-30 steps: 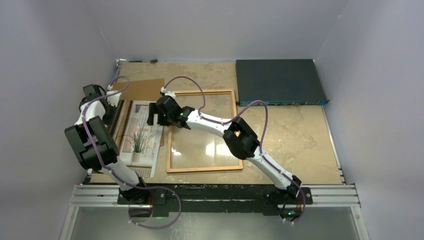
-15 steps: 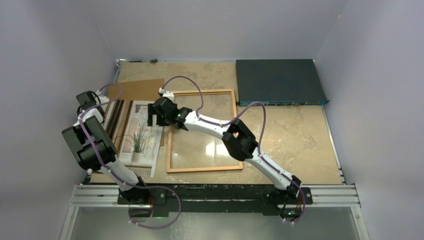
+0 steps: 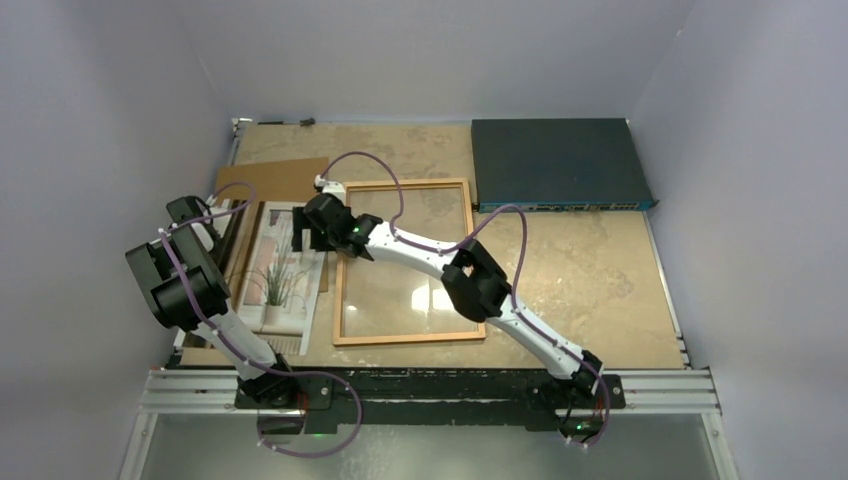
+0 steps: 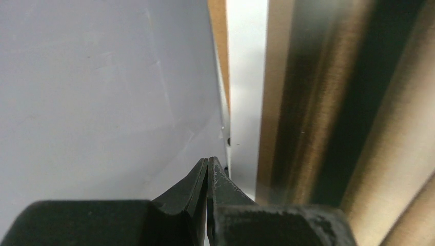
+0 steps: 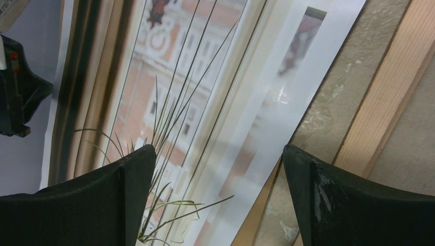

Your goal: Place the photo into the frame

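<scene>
The photo, a print of a curtained window with a spindly plant, lies flat on the table's left side, to the left of the frame. The frame is orange-brown wood with a clear pane and lies flat on the table. My right gripper hovers open over the photo's far right part. In the right wrist view its fingers straddle the photo, and the frame's rail shows to the right. My left gripper is shut on nothing, close to the left wall beside the photo's white border.
A brown backing board lies beyond and under the photo, and a sliver of it shows in the right wrist view. A dark blue flat box sits at the far right. Grey walls enclose the table on the left, back and right.
My left arm has drawn back off the photo's far left corner toward the wall. My right gripper has barely moved over the photo.
</scene>
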Tool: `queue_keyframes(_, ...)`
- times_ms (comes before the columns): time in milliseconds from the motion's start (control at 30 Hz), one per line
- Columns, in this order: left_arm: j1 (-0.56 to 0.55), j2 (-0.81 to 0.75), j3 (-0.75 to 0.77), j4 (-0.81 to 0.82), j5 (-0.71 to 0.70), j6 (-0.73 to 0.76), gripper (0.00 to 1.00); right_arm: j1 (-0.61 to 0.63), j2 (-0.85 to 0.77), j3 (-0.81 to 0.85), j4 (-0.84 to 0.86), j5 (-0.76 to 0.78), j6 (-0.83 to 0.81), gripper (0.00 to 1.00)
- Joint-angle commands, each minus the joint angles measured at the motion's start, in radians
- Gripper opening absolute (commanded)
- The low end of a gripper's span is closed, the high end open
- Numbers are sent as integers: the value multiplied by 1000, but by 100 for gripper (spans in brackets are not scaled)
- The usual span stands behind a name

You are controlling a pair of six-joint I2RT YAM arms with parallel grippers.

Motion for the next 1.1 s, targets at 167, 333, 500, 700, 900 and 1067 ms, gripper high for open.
queue_keyframes(167,3,-7,-37,-42,98,-20,0,-15,-61,-175,76,-157,49,98)
queue_keyframes(333,2,-22,-60,-58,125,-29,0,-20,-134,-274,245,-241,73,98)
queue_keyframes(500,2,-37,-87,-59,140,-31,0,-23,-172,-359,415,-346,88,98)
queue_keyframes(700,2,-50,-122,-51,157,-31,0,-26,-210,-458,606,-457,120,97)
queue_keyframes(900,3,-55,-136,-54,171,-31,0,-27,-224,-494,726,-536,145,96)
queue_keyframes(1067,3,-59,-137,-58,187,-31,0,-27,-216,-498,815,-589,186,96)
